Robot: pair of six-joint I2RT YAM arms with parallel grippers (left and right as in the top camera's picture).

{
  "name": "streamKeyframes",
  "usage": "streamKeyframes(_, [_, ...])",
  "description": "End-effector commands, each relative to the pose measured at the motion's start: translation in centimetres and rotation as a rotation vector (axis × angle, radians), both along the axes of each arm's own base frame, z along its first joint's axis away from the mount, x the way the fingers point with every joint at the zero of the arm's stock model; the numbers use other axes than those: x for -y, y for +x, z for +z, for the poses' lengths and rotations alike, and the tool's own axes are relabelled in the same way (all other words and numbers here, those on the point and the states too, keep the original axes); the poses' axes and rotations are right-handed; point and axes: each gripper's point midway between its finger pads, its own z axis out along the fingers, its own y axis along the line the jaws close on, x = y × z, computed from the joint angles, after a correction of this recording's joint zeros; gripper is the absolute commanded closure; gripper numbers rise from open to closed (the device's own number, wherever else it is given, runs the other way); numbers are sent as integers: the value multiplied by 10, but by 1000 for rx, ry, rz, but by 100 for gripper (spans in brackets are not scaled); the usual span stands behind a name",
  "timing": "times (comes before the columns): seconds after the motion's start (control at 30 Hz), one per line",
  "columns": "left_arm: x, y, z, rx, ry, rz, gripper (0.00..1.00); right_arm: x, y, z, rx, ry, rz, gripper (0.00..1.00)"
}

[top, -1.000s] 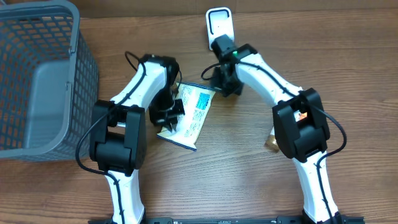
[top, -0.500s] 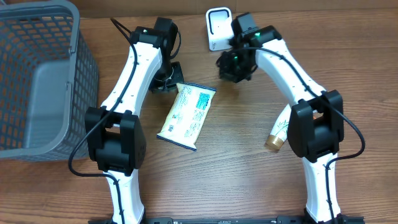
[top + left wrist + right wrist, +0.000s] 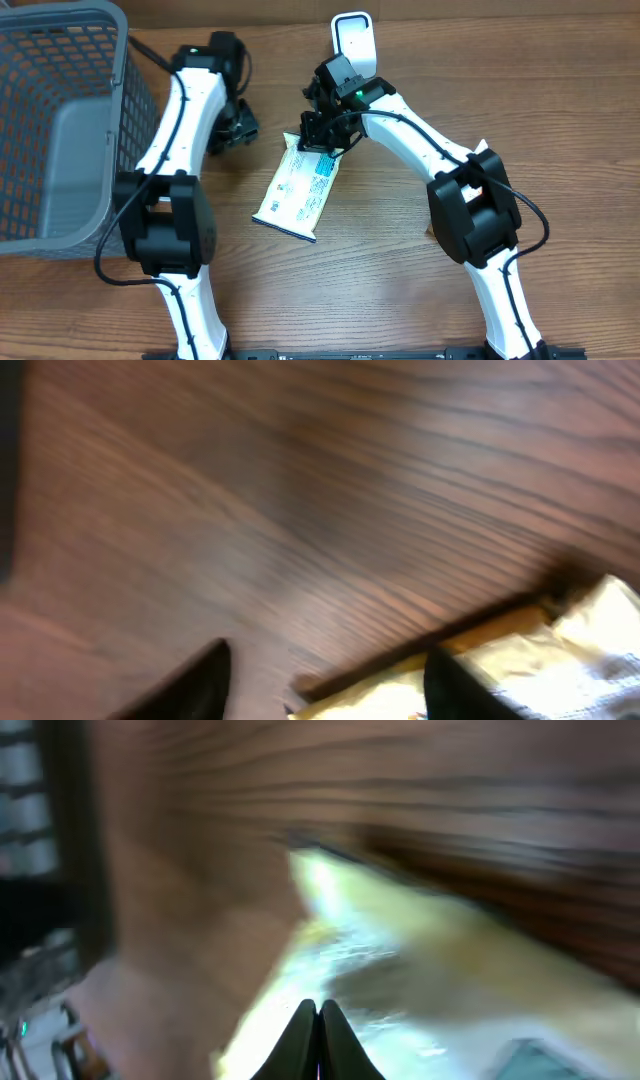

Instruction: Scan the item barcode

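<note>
My left gripper [image 3: 238, 122] sat in the upper left part of the overhead view, just beside the near wall of the grey basket [image 3: 60, 130] and well apart from the packet [image 3: 300, 185]. In my left wrist view the left gripper [image 3: 327, 660] had its fingers [image 3: 200, 685] spread, with bare wood between them and nothing held. A crinkled yellowish corner of the packet [image 3: 560, 660] showed at the lower right of that frame, off to one side of my far finger.

My right gripper [image 3: 318, 130] hung over the top edge of the packet, a little above the middle of the overhead frame. In my right wrist view the right gripper [image 3: 318, 1008] had its fingers [image 3: 305, 1035] pressed together into one dark point at the bottom centre. The packet [image 3: 400, 980] lay blurred beneath them. I could not tell whether my tips touched the wrapper.

The packet lay flat on the wooden table [image 3: 400, 290], tilted, with its printed blue and white face up. Its upper end was under my right gripper and its lower end pointed toward the lower left. The white scanner [image 3: 355, 40] stood at the top centre of the overhead frame, just above my right wrist and apart from the packet.
</note>
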Motion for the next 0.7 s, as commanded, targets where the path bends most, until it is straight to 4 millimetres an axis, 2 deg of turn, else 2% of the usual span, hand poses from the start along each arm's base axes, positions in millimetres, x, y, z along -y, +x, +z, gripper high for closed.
streamKeyframes(0.0, [-9, -6, 0, -23, 12, 7, 23, 35, 14, -42, -42, -172, -159, 96])
streamKeyframes(0.03, [-9, -7, 0, -28, 12, 8, 10, 49, 17, -49, -37, -235, -194, 96])
streamKeyframes(0.07, [-9, -8, 0, -30, 13, 7, 2, 60, 19, -52, -33, -279, -213, 96])
streamKeyframes(0.23, [-7, -9, -1, -36, 1, -12, 0, 124, 16, -65, -68, -543, -372, 96])
streamKeyframes(0.27, [-3, -9, -2, -40, -17, -22, 1, 136, 15, -66, -81, -588, -413, 96])
streamKeyframes(0.3, [8, -11, -5, -50, -87, -63, 2, 159, 10, -67, -111, -664, -485, 96])
streamKeyframes(0.47, [39, -17, -10, -71, -268, -186, 4, 187, 3, -66, -181, -721, -544, 96])
streamKeyframes(0.67, [72, -40, -22, -134, -440, -313, 15, 208, -13, -53, -262, -785, -629, 96])
